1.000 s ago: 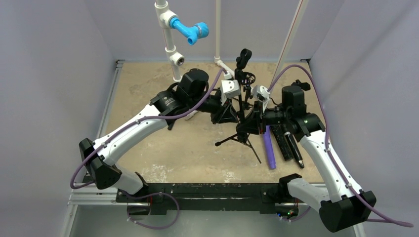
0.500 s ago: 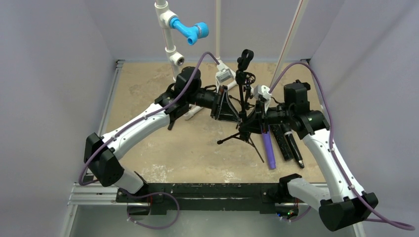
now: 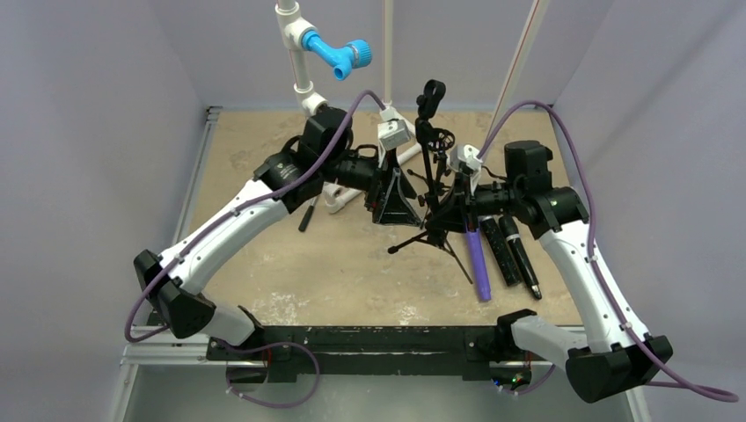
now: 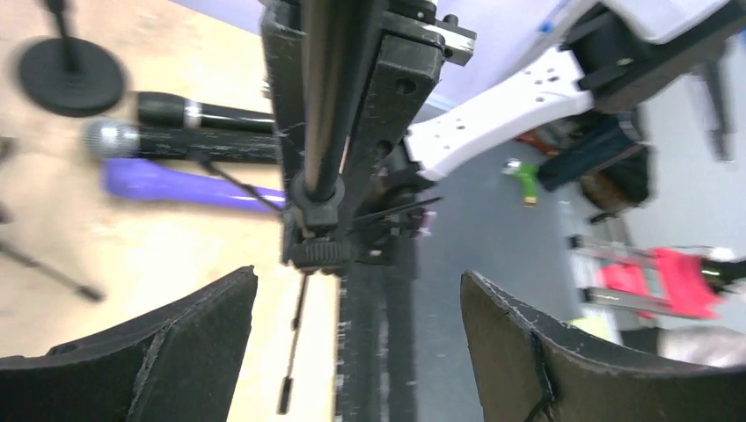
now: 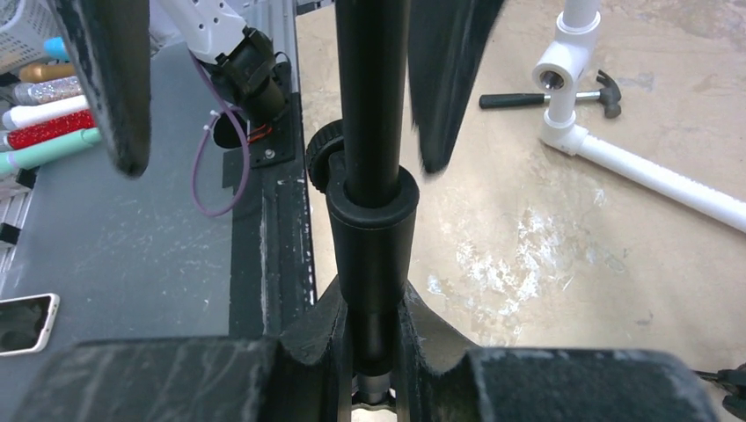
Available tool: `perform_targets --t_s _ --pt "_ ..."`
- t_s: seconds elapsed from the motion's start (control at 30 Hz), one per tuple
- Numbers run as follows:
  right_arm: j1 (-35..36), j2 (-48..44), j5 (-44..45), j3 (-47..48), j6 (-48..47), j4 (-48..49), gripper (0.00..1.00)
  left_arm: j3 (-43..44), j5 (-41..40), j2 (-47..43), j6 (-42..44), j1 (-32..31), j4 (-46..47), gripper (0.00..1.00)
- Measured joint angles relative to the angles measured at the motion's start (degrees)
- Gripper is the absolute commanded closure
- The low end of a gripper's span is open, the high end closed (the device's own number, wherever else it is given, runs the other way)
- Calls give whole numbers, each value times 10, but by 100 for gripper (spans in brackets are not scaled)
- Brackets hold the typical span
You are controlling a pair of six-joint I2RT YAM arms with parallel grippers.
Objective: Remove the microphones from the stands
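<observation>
I see empty black clip (image 3: 431,98) atop tripod stand (image 3: 428,189) | right fingers (image 5: 312,352) pinching stand pole | left fingers (image 4: 176,334) spread wide around it

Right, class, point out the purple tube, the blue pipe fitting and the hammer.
purple tube (image 3: 478,265), top external view, middle of its length.
blue pipe fitting (image 3: 332,51), top external view, middle of its body.
hammer (image 5: 519,100), right wrist view, its dark handle.

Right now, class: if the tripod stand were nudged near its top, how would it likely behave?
The stand looks top-heavy: tall thin pole, slim legs, so it probably tips easily. The right jaws, shut on its pole, likely steady it. It seems rigid.
</observation>
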Motion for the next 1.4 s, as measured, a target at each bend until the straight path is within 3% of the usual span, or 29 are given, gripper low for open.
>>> perform_targets --t_s 0.23,0.47,0.97,1.23,1.4 --pt "-12 -28 -8 -37 47 18 100 57 -186 -55 215 -21 -147 20" --pt "-43 -42 -15 -44 78 26 100 74 -289 -53 327 -82 -190 26" --pt "-60 -42 -19 -66 117 65 100 137 -451 14 416 -181 -195 34" --pt "-60 -42 -23 -66 122 66 100 160 -481 49 441 -185 -196 46" --pt "-60 -44 -29 -67 124 67 100 168 -485 58 447 -185 -196 60"
